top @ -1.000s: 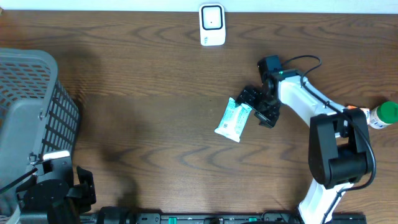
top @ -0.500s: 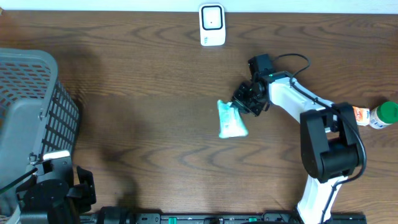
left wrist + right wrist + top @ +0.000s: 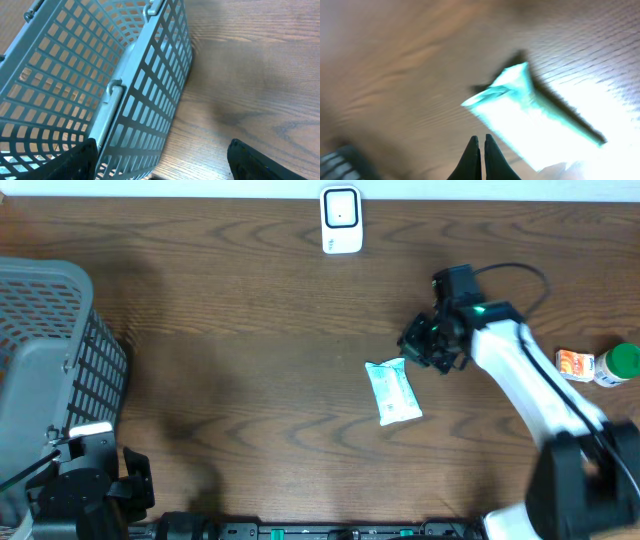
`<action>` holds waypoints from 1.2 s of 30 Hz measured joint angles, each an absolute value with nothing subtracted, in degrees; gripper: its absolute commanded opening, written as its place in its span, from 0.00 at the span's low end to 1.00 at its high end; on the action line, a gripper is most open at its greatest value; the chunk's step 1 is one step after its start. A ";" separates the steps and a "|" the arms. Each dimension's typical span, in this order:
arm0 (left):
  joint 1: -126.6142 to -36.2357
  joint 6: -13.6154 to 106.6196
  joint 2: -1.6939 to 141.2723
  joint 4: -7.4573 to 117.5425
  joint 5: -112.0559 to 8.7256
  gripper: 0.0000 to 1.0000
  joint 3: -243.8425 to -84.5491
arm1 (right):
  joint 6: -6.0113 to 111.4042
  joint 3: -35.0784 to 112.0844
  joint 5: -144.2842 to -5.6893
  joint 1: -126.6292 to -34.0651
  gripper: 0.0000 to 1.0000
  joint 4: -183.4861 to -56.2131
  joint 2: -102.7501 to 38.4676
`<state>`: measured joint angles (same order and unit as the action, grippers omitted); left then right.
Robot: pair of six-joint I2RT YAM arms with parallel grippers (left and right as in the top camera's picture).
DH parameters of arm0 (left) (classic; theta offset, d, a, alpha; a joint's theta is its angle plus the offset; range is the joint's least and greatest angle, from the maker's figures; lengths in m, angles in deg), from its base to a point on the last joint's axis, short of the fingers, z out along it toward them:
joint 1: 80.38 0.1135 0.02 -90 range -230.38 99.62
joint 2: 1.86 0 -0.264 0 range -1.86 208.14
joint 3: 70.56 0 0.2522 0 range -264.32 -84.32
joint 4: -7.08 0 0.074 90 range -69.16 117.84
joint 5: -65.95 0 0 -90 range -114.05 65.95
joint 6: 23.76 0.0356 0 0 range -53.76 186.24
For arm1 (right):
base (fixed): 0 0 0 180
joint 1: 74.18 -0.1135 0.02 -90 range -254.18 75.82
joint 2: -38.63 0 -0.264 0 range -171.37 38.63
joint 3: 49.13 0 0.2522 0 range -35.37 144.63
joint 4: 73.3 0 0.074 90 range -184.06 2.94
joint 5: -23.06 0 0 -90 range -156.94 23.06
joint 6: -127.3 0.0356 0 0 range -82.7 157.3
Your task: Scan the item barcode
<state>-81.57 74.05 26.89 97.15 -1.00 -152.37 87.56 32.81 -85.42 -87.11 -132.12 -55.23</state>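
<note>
Hovering clenched on nothing, the right tool has the teal packet lying just ahead of its tips. Best to spread wide, straddle one edge, then squeeze.

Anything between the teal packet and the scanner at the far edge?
Nothing visible: only bare table between the teal-and-white packet and the white scanner. The right gripper, jaws shut and empty, sits by the packet's far-right corner, off that line.
</note>
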 measured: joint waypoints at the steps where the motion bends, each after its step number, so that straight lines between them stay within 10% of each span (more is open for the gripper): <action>1: -81.57 74.05 26.89 97.15 -1.00 0.83 -152.37 | 88.30 32.92 -85.69 -87.11 0.01 -132.10 -52.22; 2: -81.57 74.05 26.89 97.15 -1.00 0.83 -152.37 | 88.98 32.98 -86.10 -87.11 0.02 -132.12 -49.97; 3: -81.57 74.05 26.89 97.15 -1.00 0.84 -152.39 | 89.48 33.03 -86.41 -87.11 0.43 -132.12 -48.79; 5: -81.57 74.03 26.89 97.15 -1.00 0.83 -152.37 | 89.37 33.05 -85.95 -87.11 0.80 -132.23 -47.98; 10: -81.57 74.03 26.89 97.13 -1.00 0.83 -152.37 | 72.21 33.07 -84.68 -87.44 0.99 -136.87 -51.50; 21: -81.57 74.05 26.89 97.17 -1.00 0.83 -152.37 | 44.72 33.81 -82.32 -88.73 0.96 -137.04 -71.28; 25: -81.57 74.05 26.89 97.15 -1.00 0.83 -152.37 | 40.98 33.88 -81.34 -88.73 0.69 -137.65 -71.47; 28: -81.57 74.05 26.89 97.15 -0.98 0.83 -152.39 | 39.12 33.79 -81.73 -88.73 0.02 -137.48 -71.95; 36: -81.57 74.05 26.89 97.15 -1.00 0.84 -152.37 | 39.28 34.51 -87.17 -89.54 0.01 -137.19 -72.46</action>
